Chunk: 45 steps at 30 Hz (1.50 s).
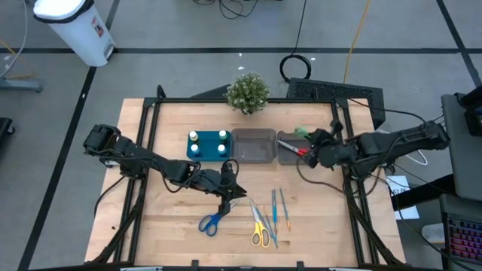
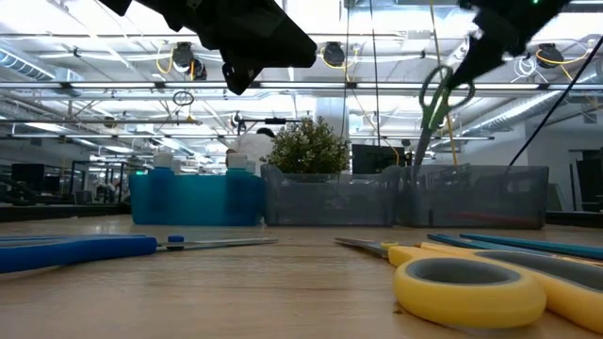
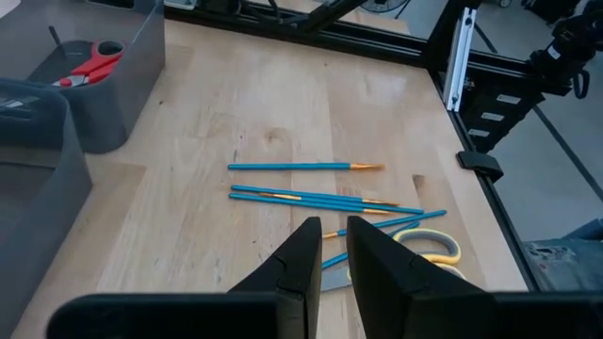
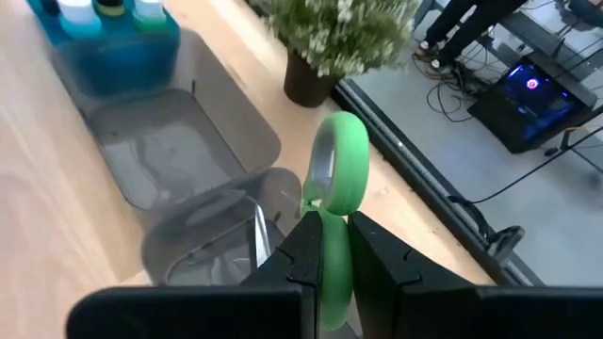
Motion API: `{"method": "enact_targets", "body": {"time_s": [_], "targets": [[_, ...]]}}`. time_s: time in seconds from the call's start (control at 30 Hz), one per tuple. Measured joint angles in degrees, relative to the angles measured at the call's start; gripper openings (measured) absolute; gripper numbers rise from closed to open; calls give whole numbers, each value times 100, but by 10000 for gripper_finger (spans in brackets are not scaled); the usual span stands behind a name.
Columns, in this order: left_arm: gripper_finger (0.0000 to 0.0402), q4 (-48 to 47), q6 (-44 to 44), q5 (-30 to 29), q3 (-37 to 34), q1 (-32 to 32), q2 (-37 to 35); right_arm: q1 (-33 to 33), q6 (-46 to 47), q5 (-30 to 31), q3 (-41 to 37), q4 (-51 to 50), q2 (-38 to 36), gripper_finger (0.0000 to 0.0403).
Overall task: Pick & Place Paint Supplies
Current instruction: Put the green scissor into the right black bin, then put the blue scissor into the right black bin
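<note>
- I see the green-handled scissors (image 4: 334,179) clamped in my right gripper (image 4: 327,247), fingers closed on one handle loop, blades pointing down over the right grey bin (image 1: 292,153).
- Red-handled scissors (image 3: 87,66) already lie inside that same bin.
- My left gripper (image 3: 327,256) hangs above the table near the middle, its fingers nearly together with a narrow gap and nothing between them.
- Just beside it on the wood lie the blue-handled scissors (image 1: 215,219).
- The yellow-handled scissors (image 1: 260,232) lie to their right, with the blue brushes (image 3: 306,197) alongside, some touching the yellow handles.
- The four white-capped bottles (image 1: 208,142) stand in the teal tray (image 1: 208,158), at the left end of the row of containers.
- The left grey bin (image 1: 254,147) sits between the tray and the right bin.
- The potted plant (image 1: 248,92) stands at the table's far edge behind the bins.
</note>
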Motion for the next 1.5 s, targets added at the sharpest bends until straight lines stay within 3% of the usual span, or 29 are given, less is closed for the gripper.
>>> {"method": "enact_targets", "body": {"time_s": [0.2, 0.47, 0.97, 1.3, 1.5], "targets": [[61, 0, -16, 0, 0, 0, 0, -368, -511, -209, -994, 1332, 0, 20], [61, 0, -9, -2, 0, 0, 0, -768, -818, -855, -1502, 2215, -11, 29], [61, -1, -6, -2, 0, 0, 0, -821, -648, -885, -1587, 2170, -4, 134], [61, 0, -6, -2, 0, 0, 0, -814, -833, -913, -1587, 2454, -4, 165], [61, 0, -7, -2, 0, 0, 0, -813, -1342, -1812, -1585, 3683, -23, 165]]}}
